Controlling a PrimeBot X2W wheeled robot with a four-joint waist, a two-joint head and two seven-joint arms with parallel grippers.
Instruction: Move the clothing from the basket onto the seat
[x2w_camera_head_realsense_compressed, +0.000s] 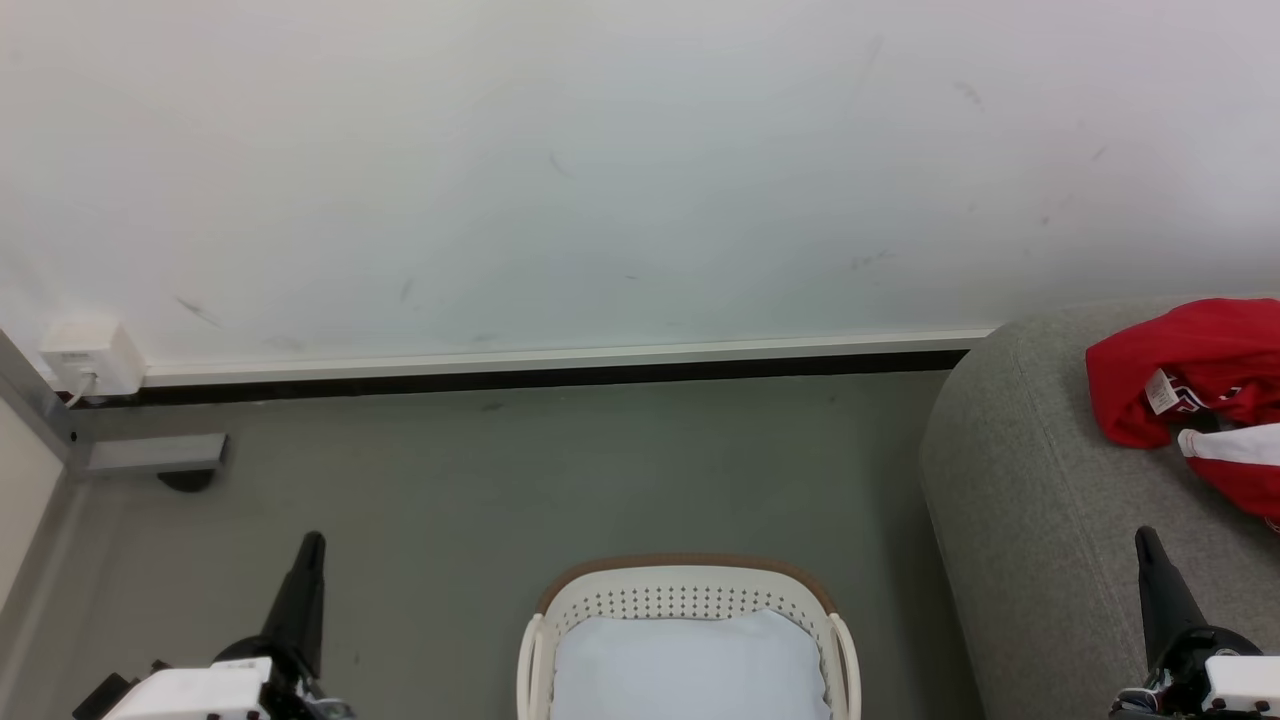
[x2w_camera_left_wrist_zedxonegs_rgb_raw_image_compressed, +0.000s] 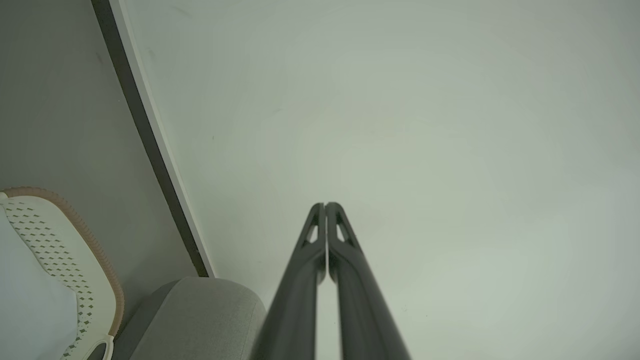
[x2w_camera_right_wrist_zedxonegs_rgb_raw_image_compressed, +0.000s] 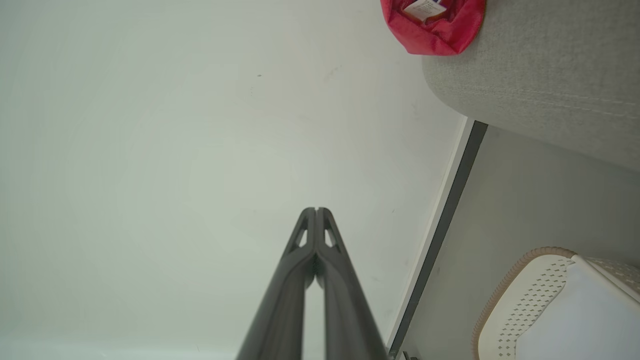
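Pressing together, left fingers (x2w_camera_left_wrist_zedxonegs_rgb_raw_image_compressed: 305, 285) and right fingers (x2w_camera_right_wrist_zedxonegs_rgb_raw_image_compressed: 295, 280) closed, holding nothing; clothing (x2w_camera_head_realsense_compressed: 1190, 370) lies on seat (x2w_camera_head_realsense_compressed: 1030, 500).

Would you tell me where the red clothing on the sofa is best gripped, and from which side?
Probably its raised, bunched fold by the white label, from above: the clothing lies crumpled on the sofa, so that ridge should be easy to pinch.
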